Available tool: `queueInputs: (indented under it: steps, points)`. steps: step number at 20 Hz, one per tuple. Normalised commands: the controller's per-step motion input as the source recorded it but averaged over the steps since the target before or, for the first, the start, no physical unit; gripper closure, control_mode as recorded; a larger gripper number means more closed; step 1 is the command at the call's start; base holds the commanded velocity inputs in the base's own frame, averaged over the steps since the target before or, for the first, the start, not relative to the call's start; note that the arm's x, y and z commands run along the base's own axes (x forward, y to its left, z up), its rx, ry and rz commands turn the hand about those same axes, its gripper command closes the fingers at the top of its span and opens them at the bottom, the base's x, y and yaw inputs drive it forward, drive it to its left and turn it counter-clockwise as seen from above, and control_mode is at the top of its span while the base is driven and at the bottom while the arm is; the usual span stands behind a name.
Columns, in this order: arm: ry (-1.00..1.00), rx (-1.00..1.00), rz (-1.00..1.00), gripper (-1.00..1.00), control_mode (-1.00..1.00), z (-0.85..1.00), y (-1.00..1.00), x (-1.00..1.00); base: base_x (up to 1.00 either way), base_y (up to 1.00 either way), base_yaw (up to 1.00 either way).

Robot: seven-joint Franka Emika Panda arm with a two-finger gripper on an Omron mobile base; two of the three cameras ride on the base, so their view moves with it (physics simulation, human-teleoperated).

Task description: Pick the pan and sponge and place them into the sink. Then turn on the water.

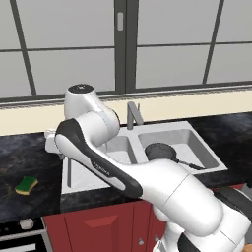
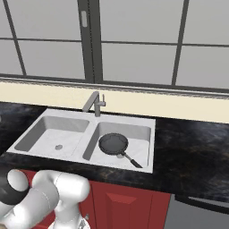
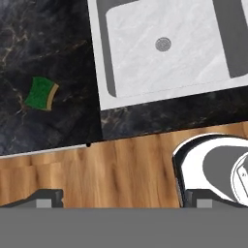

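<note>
The black pan point(image 1: 160, 151) point(image 2: 113, 143) lies in the right basin of the sink point(image 1: 162, 127) point(image 2: 125, 117), its thin handle pointing toward the front right corner. The yellow and green sponge point(image 1: 26, 185) point(image 3: 41, 93) lies green side up on the dark counter, left of the sink. My gripper point(image 3: 123, 198) is open and holds nothing. It hangs high over the counter's front edge and looks down on the sponge and the left basin point(image 3: 163, 44). No water runs from the grey faucet point(image 1: 133, 114) point(image 2: 93, 103).
The black marble counter point(image 2: 192, 147) stretches to both sides of the sink. Red cabinet fronts point(image 1: 98, 224) and a wooden floor point(image 3: 121, 169) lie below it. A stove knob point(image 1: 25, 224) sits at the lower left. A window wall stands behind the faucet.
</note>
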Motion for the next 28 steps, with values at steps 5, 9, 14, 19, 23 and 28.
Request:
queueInputs:
  steps: [5,9,14,19,23,28]
  points:
    - [0.01,-0.03,-0.03,-1.00,-1.00,-0.17,0.42,0.10,0.00,0.00,0.00]
    - [0.01,0.00,0.01,-1.00,-1.00,-0.19,0.25,0.23,0.00,0.00,0.00]
    - [0.02,0.03,0.03,-1.00,-1.00,-0.12,0.15,0.29,0.00,0.00,0.00]
    - [0.04,0.00,0.04,-1.00,-1.00,-0.26,0.27,0.23,0.00,0.00,0.00]
    - [0.03,-0.05,0.05,-1.00,-1.00,-0.25,0.30,0.24,0.00,0.00,0.00]
    - [0.03,-0.05,0.04,-1.00,-1.00,-0.23,0.28,0.21,0.00,0.00,0.00]
